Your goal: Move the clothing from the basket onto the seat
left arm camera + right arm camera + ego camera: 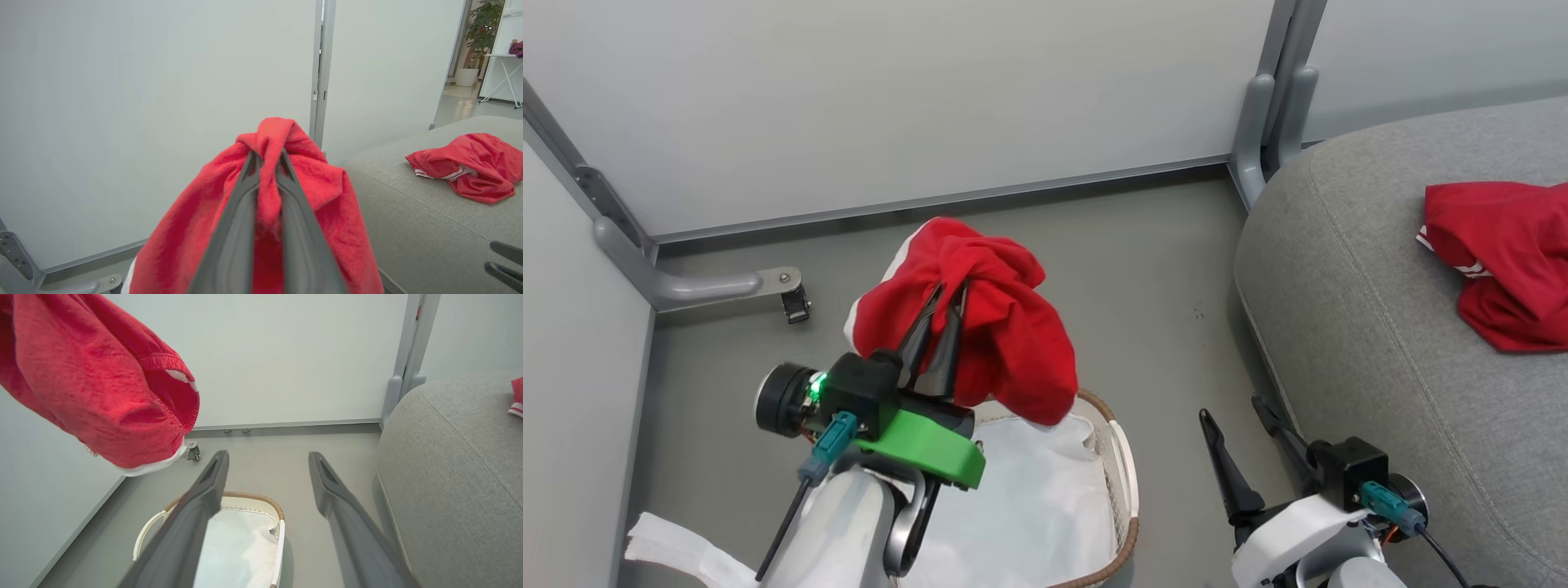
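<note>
Head view: one red garment (1503, 261) is seen lying on the seat (1356, 286), while a second garment (1013, 343) is pinched in the left gripper (952, 290) above the basket (1127, 490). The right gripper (1232, 410) is held wide and empty. One transfer is judged left.

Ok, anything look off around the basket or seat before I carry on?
Only the white liner: rumpled inside the basket. The left pincer grips a red garment cleanly; another garment lies crumpled on the seat.
</note>
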You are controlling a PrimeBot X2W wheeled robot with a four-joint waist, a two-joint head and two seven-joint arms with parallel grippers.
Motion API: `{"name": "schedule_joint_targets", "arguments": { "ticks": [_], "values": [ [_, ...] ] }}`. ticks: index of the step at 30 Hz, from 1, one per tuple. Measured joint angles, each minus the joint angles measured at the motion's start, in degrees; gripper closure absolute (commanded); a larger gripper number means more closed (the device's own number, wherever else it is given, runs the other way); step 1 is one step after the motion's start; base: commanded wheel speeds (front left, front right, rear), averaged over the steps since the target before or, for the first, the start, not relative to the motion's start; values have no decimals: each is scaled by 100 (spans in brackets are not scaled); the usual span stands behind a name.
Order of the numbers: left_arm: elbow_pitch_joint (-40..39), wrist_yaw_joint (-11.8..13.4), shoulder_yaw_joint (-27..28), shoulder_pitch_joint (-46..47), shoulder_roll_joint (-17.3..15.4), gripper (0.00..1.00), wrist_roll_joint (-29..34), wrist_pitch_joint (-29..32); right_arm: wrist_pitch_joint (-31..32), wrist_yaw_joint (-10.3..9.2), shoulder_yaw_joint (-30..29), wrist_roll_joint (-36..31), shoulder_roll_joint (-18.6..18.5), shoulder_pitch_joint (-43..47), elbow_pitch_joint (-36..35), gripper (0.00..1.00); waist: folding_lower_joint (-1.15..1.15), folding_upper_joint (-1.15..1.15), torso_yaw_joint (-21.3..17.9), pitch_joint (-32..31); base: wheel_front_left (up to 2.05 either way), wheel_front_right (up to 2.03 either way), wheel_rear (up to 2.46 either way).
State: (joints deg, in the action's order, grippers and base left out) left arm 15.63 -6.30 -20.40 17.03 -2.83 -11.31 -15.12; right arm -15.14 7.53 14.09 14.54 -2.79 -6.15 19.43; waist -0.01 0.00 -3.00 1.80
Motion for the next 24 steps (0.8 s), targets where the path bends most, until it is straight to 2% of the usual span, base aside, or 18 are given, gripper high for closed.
{"name": "schedule_joint_targets", "arguments": {
  "ticks": [8, 16, 20, 24],
  "values": [
    [-298, -7, -249, 88, 2, 100, -27, 0, 0, 0, 559, 0, -1, -197, -191, 0, 0, 0, 7, 97, 0, 0, 0],
    [-175, 10, -434, 87, 3, 100, -152, 0, 0, -1, 1693, 271, -2, -1127, -548, 0, 0, 0, 55, 214, 0, 0, 0],
    [-136, 24, -592, 94, 2, 100, -223, 0, 0, -1, 2134, 263, 4, -1668, -430, 0, 0, 0, 133, 253, 0, 0, 0],
    [-91, 27, -831, 146, 2, 100, -347, 0, 0, -1, 2171, 304, -1, -2013, 37, 0, 0, 0, 265, 271, 0, 0, 0]
  ]
}}
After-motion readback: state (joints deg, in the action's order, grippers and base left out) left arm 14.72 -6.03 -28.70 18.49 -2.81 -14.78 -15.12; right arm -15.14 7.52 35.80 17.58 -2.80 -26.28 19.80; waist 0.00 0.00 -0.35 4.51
